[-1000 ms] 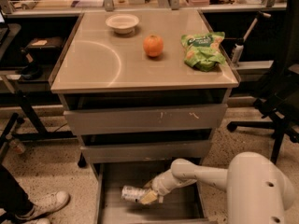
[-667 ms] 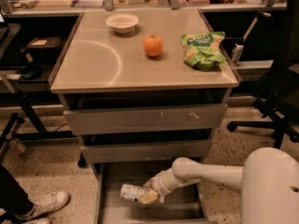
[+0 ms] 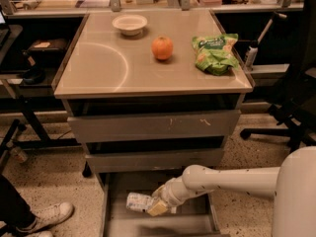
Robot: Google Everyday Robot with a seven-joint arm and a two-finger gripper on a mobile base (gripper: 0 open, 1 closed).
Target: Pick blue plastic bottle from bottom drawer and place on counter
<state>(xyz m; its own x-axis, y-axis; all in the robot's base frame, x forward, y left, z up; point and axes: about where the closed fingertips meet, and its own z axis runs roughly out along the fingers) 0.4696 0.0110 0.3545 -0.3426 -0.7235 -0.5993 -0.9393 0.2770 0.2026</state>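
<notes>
Gripper point(image 3: 155, 206) at the bottom centre of my frame, reaching into the open drawer point(image 3: 105, 210) — its fingers point(image 3: 158, 210) are clamped on the right end of the bottle point(image 3: 137, 201). The bottle lies on its side with its pale label showing. It sticks out to the left of the gripper, inside the drawer and left of its middle. A dark shadow sits on the drawer floor below; I cannot tell whether the bottle touches that floor. The white arm point(image 3: 232, 179) comes in from the lower right corner and crosses above the drawer's right wall.

Two closed drawer fronts stack above it, the upper one point(image 3: 153, 126) marked with white scratches. The counter point(image 3: 98, 70) fills the upper half of the frame. On it stand a white bowl point(image 3: 129, 23) near the back edge, an orange point(image 3: 162, 48) right of centre and a green snack bag point(image 3: 215, 53) by the right edge — all three apart from one another. A white shoe point(image 3: 47, 215) rests on the speckled floor at lower left, and a black office chair point(image 3: 296, 98) stands at the right edge.
</notes>
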